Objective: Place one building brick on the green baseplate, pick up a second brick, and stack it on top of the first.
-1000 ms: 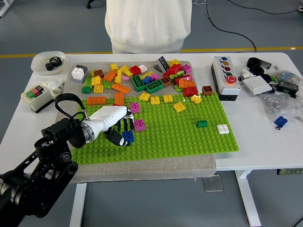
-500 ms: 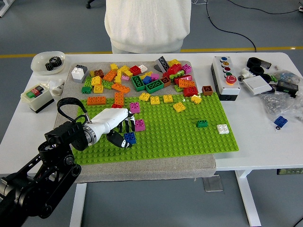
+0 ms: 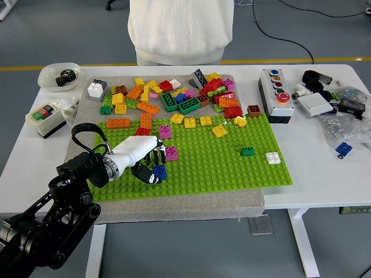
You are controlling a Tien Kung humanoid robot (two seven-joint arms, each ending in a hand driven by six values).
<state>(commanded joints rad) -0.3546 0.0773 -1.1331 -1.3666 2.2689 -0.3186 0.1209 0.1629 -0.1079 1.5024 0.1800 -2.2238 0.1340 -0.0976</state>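
Note:
The green baseplate (image 3: 220, 168) lies on a grey mat in the middle of the table. My left hand (image 3: 152, 165), white with black fingers, reaches over the plate's left part. Its thumb and fingers are curled on a blue brick (image 3: 159, 171) held low at the plate's surface. I cannot tell whether the brick touches the studs. A magenta brick (image 3: 171, 153) stands on the plate just beyond the fingertips. Further right on the plate sit a small green brick (image 3: 247, 151) and a white brick (image 3: 273, 157). The right arm is out of view.
A pile of loose bricks (image 3: 174, 95) covers the mat behind the plate. A button box (image 3: 276, 94) and small parts lie at the right, a switch box (image 3: 45, 117) and a bowl of gears (image 3: 59, 76) at the left. A person in white stands at the far side.
My left hand has slid a little toward the near edge and to the right, carrying the blue brick with it. The other bricks have stayed put.

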